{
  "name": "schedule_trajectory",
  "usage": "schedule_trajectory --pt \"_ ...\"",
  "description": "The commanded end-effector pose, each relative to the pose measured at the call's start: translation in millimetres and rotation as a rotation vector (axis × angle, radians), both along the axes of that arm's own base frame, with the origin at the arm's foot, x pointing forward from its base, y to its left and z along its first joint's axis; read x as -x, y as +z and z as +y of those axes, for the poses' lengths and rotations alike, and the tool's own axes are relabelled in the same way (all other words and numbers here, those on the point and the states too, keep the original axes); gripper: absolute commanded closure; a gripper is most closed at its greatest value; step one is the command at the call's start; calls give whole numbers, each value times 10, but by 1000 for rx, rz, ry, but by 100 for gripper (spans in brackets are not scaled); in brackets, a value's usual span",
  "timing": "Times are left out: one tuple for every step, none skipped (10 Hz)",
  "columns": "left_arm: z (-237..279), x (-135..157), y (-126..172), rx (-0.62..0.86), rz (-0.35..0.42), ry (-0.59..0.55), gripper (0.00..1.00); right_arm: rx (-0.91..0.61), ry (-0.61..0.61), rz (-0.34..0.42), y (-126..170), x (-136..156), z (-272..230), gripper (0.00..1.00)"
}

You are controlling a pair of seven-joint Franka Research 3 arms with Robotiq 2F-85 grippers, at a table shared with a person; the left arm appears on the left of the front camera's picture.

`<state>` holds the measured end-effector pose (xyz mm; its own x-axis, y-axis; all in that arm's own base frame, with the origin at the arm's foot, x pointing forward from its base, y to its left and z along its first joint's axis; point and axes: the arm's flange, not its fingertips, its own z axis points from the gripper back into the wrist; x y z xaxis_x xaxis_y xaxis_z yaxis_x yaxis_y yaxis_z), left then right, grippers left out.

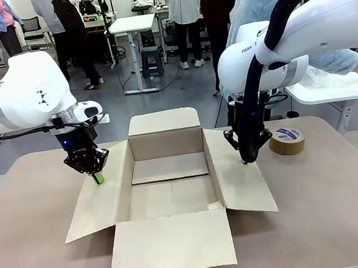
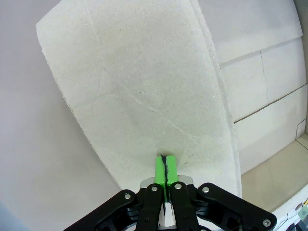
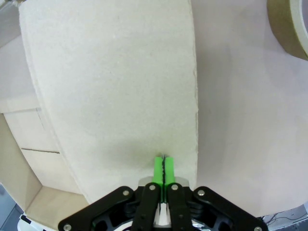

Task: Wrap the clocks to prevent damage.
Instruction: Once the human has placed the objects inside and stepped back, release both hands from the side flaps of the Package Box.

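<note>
Box-prep step, I'd judge: L gripper (image 1: pixel 98 177) & R gripper (image 1: pixel 245 160), both pressed shut w/ nothing pinched, pin side flaps (image 1: pixel 99 206) of cardboard box (image 1: pixel 167 143); next needs steady hold.

A grey floor (image 1: pixel 162 100) is seen beyond the brown table (image 1: pixel 344 205). A white desk (image 1: pixel 131 23) is set in the middle distance, with a dark stool (image 1: pixel 151 60) beside it. Another white table (image 1: pixel 331 92) is placed at the right. The room is evenly lit.
</note>
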<state>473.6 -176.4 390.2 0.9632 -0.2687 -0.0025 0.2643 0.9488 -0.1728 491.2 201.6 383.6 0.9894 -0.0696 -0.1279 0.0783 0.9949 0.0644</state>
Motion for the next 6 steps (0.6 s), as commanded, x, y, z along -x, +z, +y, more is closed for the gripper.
schedule_trajectory --pt "8 13 -16 -3 2 -1 100 1 -6 1 12 5 12 100" --pt "8 13 -16 -3 2 -1 100 1 -6 1 12 5 12 100" --pt "8 13 -16 -3 2 -1 100 1 -6 1 12 5 12 100" --pt "8 13 -16 -3 2 -1 100 1 -6 1 12 5 12 100" --pt "8 13 -16 -3 2 -1 100 1 -6 1 12 5 12 100" --pt "8 13 -16 -3 2 -1 100 1 -6 1 12 5 12 100"
